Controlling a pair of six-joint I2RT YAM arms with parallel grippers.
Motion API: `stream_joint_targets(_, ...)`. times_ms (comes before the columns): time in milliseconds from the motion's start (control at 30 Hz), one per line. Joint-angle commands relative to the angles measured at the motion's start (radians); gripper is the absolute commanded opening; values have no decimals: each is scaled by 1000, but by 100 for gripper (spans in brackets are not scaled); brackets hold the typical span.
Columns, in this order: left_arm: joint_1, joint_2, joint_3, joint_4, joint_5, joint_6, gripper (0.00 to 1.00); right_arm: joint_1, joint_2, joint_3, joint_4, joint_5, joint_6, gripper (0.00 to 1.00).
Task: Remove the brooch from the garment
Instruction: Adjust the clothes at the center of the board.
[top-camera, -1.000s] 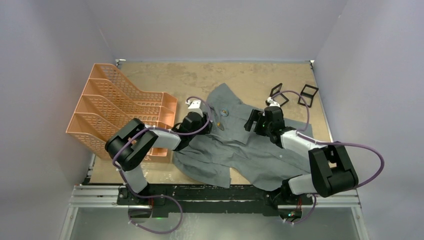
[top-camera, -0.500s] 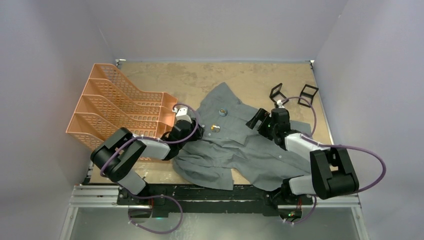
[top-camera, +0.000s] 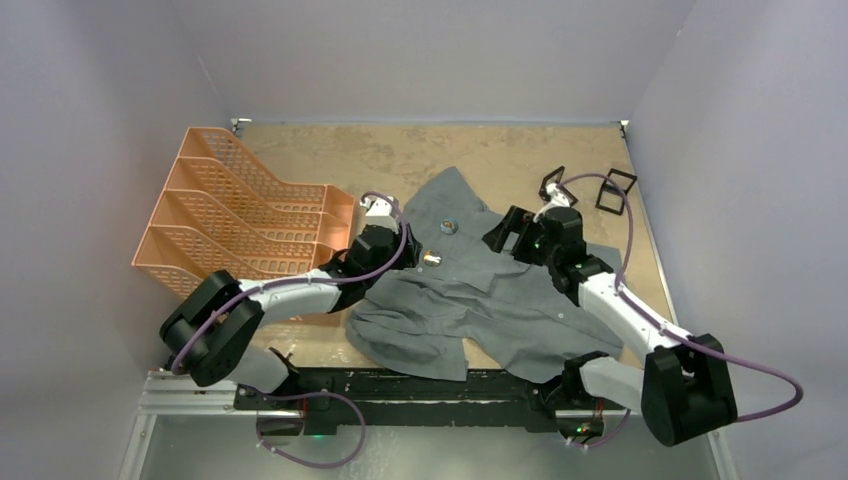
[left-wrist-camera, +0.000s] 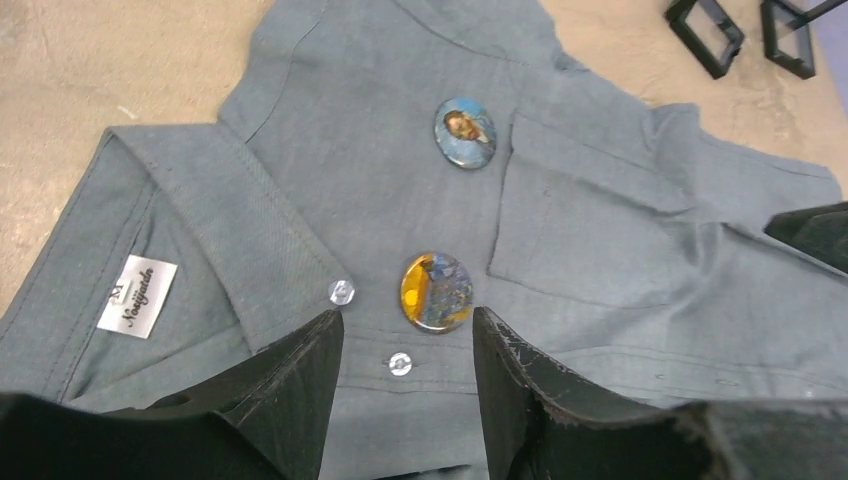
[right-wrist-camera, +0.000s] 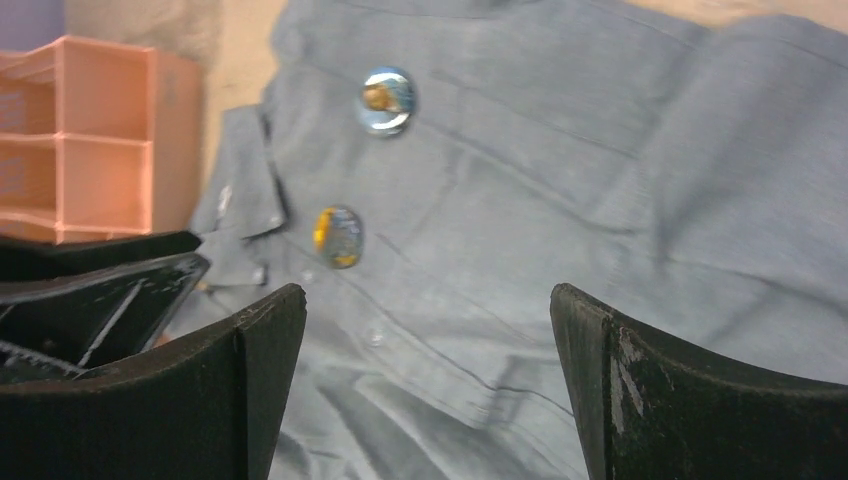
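The grey shirt (top-camera: 500, 300) lies crumpled in the middle of the table, collar towards the left. Two round brooches are pinned on it: an orange-and-blue one (top-camera: 432, 258) (left-wrist-camera: 436, 291) (right-wrist-camera: 339, 236) by the button placket, and a blue portrait one (top-camera: 448, 227) (left-wrist-camera: 465, 132) (right-wrist-camera: 387, 99) farther back. My left gripper (top-camera: 405, 262) (left-wrist-camera: 407, 318) is open and empty, raised over the placket, its fingertips just short of the orange-and-blue brooch. My right gripper (top-camera: 500, 237) (right-wrist-camera: 428, 295) is open and empty above the shirt's chest, right of both brooches.
An orange mesh file rack (top-camera: 240, 225) (right-wrist-camera: 90, 140) stands left of the shirt, close behind my left arm. Two small black frames (top-camera: 555, 185) (top-camera: 618, 190) (left-wrist-camera: 708, 30) stand at the back right. A white label (left-wrist-camera: 138, 296) shows inside the collar.
My left gripper rose and moved slightly sideways, staying over the shirt's left edge. My right gripper rose and its arm stretched out.
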Motion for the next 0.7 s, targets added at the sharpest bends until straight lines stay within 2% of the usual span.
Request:
stream_joint_targets(0,-8,-20,31,-22,-21,31,49,78,61,77,57,-73,-46,95)
stream_joint_targets(300,4,120,21,8,-39,-8,49,109,185,13,116,-119,-26,95)
stream_joint_targets(667,88,303,119,-17,-10,5,49,114,197,-162,139,-171,70,97)
